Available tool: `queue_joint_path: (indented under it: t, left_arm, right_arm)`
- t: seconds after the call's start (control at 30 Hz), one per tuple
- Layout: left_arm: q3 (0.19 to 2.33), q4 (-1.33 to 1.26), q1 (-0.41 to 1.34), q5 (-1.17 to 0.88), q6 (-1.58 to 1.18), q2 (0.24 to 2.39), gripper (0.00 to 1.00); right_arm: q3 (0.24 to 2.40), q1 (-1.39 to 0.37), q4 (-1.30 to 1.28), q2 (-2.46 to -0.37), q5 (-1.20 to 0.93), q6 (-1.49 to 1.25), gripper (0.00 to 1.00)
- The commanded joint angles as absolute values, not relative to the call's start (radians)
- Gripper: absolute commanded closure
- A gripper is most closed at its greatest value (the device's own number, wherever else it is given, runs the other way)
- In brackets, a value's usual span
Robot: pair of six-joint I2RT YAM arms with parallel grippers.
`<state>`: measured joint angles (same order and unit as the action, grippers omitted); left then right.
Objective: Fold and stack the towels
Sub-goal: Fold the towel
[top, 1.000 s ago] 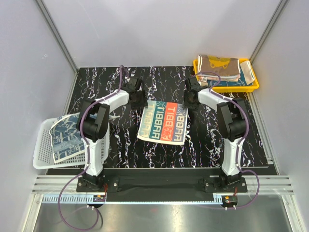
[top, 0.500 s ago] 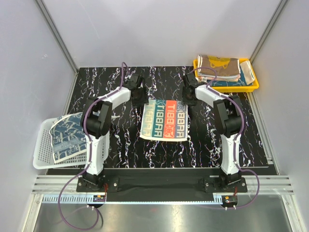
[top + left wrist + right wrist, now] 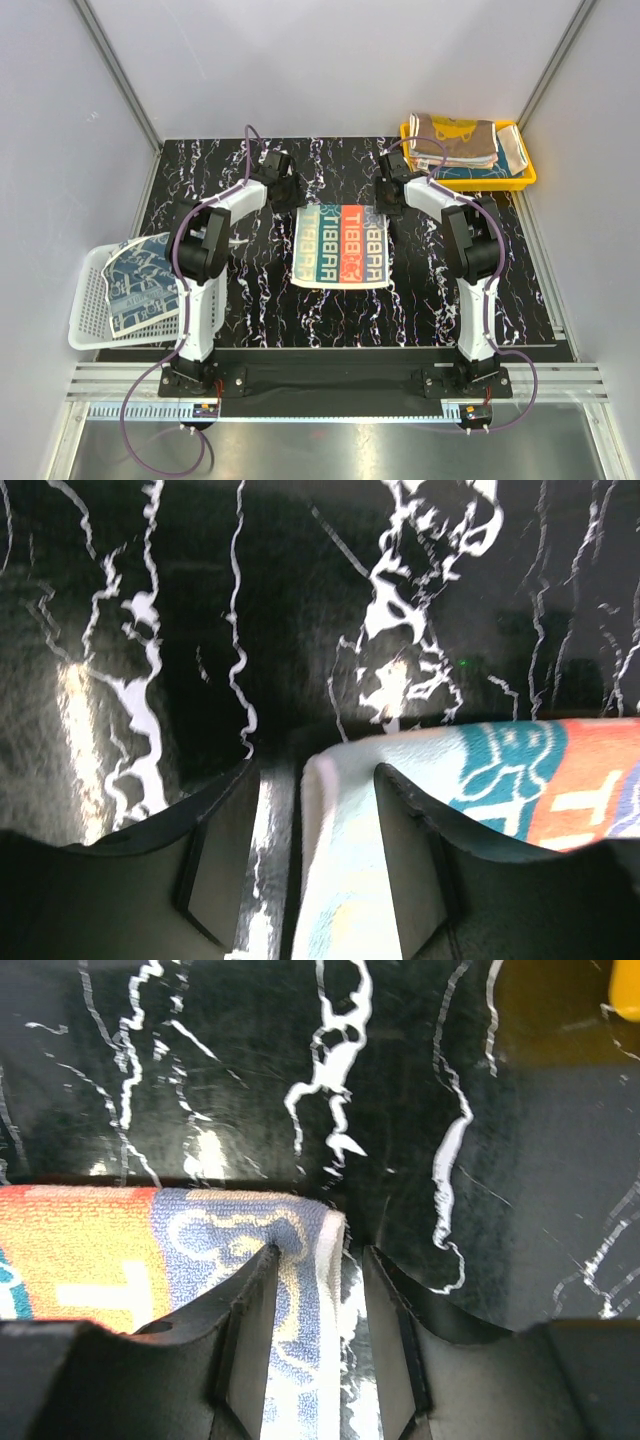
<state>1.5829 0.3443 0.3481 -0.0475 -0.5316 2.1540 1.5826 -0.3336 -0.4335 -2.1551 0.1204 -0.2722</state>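
The teal-and-red lettered striped towel [image 3: 340, 245] lies spread flat in the middle of the black marbled counter [image 3: 200, 170].

The left pincer [image 3: 292, 198] is at the towel's far left corner. In the left wrist view its jaws stand wide apart around that corner [image 3: 318, 780]. The pale hem runs up between them, and a dark strip of counter shows between the hem and the left finger [image 3: 225, 840]. It is open and does not clamp the cloth.

The right pincer [image 3: 385, 198] is at the towel's far right corner. In the right wrist view it straddles the cloth's edge [image 3: 320, 1255]: one finger [image 3: 245, 1320] is over the blue-patterned border and the other is over bare counter. A gap shows between the hem and that second finger, so it too is open and grips nothing.

Beyond the striped towel and to its right, a yellow tray [image 3: 525, 175] holds a stack of folded towels [image 3: 455, 140], with a brown one with yellow print on top. Well to the striped towel's left, a white mesh basket [image 3: 90, 320] hangs over the counter's edge. A navy white-patterned towel [image 3: 135, 280] is draped loosely in it.
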Motion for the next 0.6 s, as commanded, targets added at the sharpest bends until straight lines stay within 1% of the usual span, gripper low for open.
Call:
queue_joint_path:
  t: [0.0, 0.27, 0.43, 0.53, 0.57]
  left_arm:
    - [1.585, 0.249, 0.339, -0.081, -0.531, 2.166, 0.45]
    - [1.589, 0.268, 0.333, -0.089, -0.529, 2.201, 0.5]
    - [1.585, 0.275, 0.33, -0.078, -0.526, 2.214, 0.56]
    - [1.591, 0.281, 0.328, -0.069, -0.522, 2.22, 0.6]
    - [1.594, 0.285, 0.327, -0.063, -0.523, 2.221, 0.61]
  right_arm:
    - [1.574, -0.339, -0.362, -2.105, 0.083, -0.247, 0.54]
    - [1.6, -0.337, -0.382, -2.137, 0.115, -0.226, 0.54]
    - [1.579, -0.325, -0.35, -2.135, 0.1, -0.216, 0.55]
    - [1.563, -0.319, -0.319, -2.131, 0.081, -0.207, 0.62]
    - [1.563, -0.321, -0.315, -2.131, 0.071, -0.201, 0.62]
